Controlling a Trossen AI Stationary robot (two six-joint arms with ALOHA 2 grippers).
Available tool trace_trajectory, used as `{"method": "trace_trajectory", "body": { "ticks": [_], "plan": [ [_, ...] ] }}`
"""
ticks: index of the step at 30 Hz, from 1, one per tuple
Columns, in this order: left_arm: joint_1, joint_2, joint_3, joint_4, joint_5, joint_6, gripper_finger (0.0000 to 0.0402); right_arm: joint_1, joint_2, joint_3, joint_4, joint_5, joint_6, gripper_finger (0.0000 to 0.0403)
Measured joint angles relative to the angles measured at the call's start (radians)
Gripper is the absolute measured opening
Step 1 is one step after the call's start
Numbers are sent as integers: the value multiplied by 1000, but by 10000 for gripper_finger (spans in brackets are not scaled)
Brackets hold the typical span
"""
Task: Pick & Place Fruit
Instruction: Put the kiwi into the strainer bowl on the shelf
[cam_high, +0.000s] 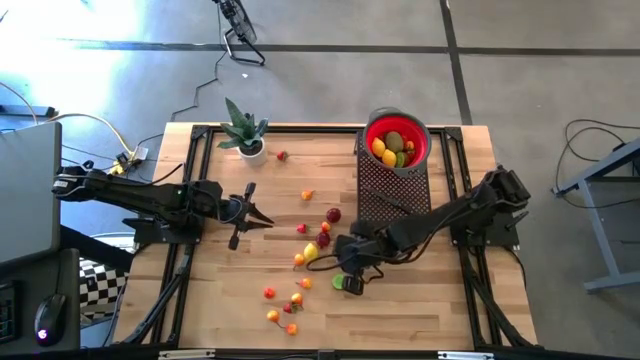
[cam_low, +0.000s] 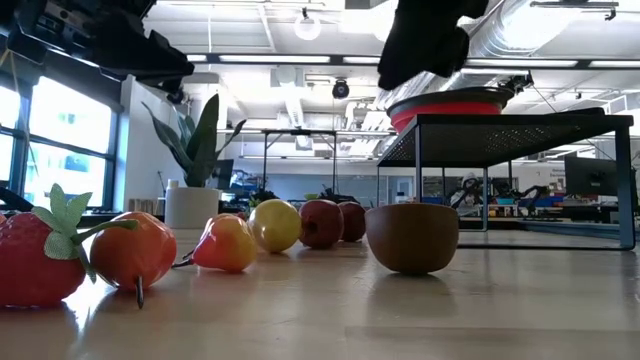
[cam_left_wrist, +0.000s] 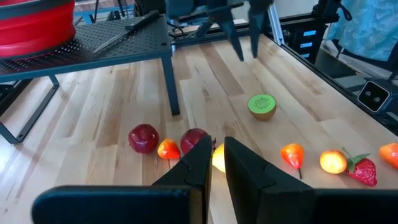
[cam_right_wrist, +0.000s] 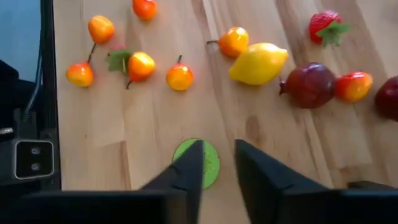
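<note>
Directly below the right hand (cam_right_wrist: 217, 165) a halved kiwi (cam_right_wrist: 196, 163) is seen, lying cut face up on the wooden surface (cam_high: 420, 310). The fingers are parted a little and hang above the green disc without touching it; nothing is pinched. The kiwi's face is round, so no long axis is offered and any finger angle is judged to serve. In the high view the right hand (cam_high: 352, 275) is placed over the kiwi (cam_high: 351, 284), well apart from the red bowl (cam_high: 397, 142), which stands on the black perforated stand (cam_high: 392, 190) with several fruits already inside. The left hand (cam_high: 262, 222) is held pressed together, empty, near the surface's middle, farther from the kiwi. The remaining loose fruits (cam_high: 310, 251) are scattered between the two hands. A straight descent by the nearer right hand is judged sufficient.
</note>
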Motion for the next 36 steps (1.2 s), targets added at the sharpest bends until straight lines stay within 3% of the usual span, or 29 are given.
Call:
{"method": "trace_trajectory", "body": {
  "ticks": [8,13,36],
  "plan": [
    [0,0,0,1,0,1,37,19,58,-2,3,65,-105,243],
    [0,0,0,-1,-11,2,37,19,62,-2,19,35,-50,301],
    [0,0,0,-1,-50,1,37,29,162,-1,81,-40,-23,309]
  ]
}}
